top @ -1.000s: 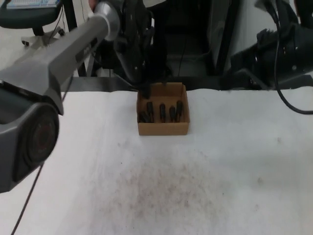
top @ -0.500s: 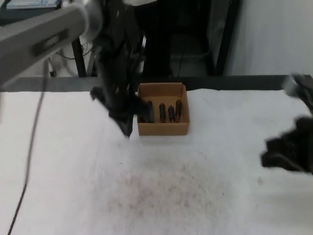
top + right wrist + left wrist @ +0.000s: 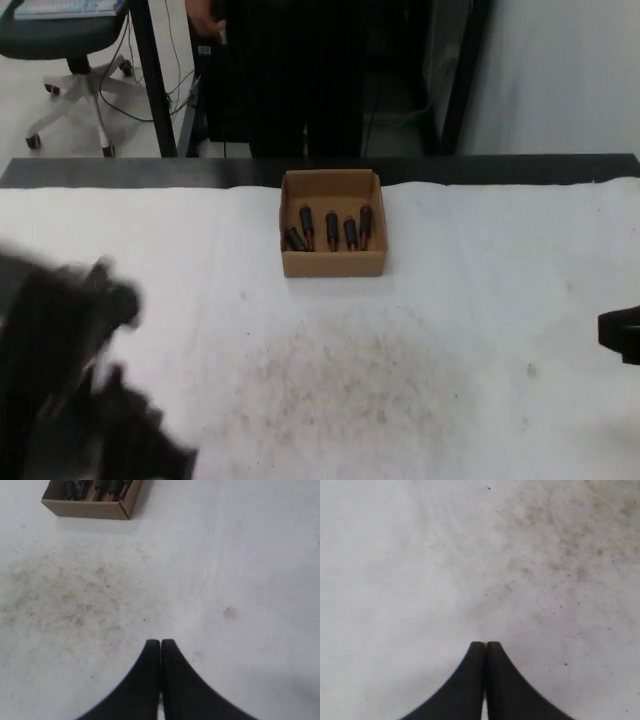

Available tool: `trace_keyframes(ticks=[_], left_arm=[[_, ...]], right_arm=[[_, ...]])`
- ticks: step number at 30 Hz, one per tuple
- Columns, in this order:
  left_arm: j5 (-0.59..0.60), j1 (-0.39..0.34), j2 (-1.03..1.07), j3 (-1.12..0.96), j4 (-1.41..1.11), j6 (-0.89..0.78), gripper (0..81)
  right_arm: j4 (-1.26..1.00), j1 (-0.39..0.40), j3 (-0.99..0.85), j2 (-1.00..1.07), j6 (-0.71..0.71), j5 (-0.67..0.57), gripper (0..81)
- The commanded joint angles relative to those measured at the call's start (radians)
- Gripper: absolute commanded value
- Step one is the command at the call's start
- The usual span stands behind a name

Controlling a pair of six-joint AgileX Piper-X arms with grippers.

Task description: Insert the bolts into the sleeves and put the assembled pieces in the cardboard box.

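Now assembled pieces (image 3: 331, 229) inside cardboard box (image 3: 333, 263)

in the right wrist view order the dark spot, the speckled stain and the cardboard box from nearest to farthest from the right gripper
1. dark spot, on the cloth just ahead of the right gripper
2. speckled stain, middle of the cloth
3. cardboard box, far side of the cloth

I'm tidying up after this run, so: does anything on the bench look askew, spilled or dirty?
Two things. In the cardboard box, the leftmost piece lies slanted while the other four lie parallel. The white cloth has a brownish speckled stain in front of the box.
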Motion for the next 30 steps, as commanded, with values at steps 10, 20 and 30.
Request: trace_keyframes(ticks=[10, 20, 30], left_arm=[[-0.182, 0.0, -0.573, 0.351, -0.232, -0.02, 0.3], [-0.178, 0.0, -0.576, 0.383, -0.242, -0.02, 0.3], [-0.283, 0.0, -0.574, 0.401, -0.144, -0.017, 0.3]], right_arm=[[-0.019, -0.004, 0.149, -0.198, -0.072, -0.008, 0.4], [-0.055, -0.004, 0.178, -0.199, -0.071, -0.008, 0.4], [-0.083, -0.004, 0.27, -0.193, -0.072, 0.209, 0.4]])
